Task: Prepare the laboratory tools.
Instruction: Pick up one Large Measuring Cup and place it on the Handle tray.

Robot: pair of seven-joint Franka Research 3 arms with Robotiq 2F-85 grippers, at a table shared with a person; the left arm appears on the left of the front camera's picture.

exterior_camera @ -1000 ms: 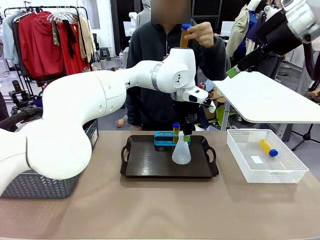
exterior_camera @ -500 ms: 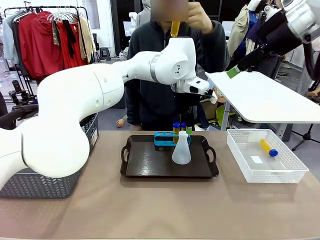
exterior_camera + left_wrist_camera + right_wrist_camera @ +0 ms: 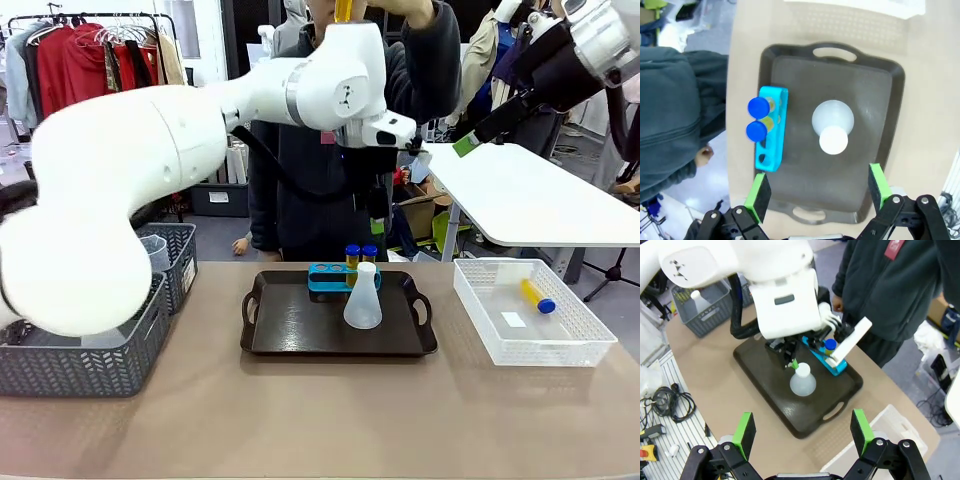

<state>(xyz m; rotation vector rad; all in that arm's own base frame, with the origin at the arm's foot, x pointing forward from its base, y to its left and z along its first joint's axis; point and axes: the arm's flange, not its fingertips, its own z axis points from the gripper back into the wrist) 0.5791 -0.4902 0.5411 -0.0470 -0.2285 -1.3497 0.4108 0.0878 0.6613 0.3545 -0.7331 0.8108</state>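
Tan table (image 3: 330, 420) bears black tray (image 3: 295, 328) holding flask (image 3: 362, 300).

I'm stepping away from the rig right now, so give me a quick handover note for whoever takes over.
Left gripper: open, empty, high above the tray.
Right gripper: open, empty, raised off to the right.
Two tubes stand in the blue rack on the tray, with the flask beside it. One tube lies in the white bin. The person's hand holds another tube up high. The beaker sits in the grey basket.
Done: two tubes racked, flask on the tray.
Left, probably: the other two tubes and the beaker.
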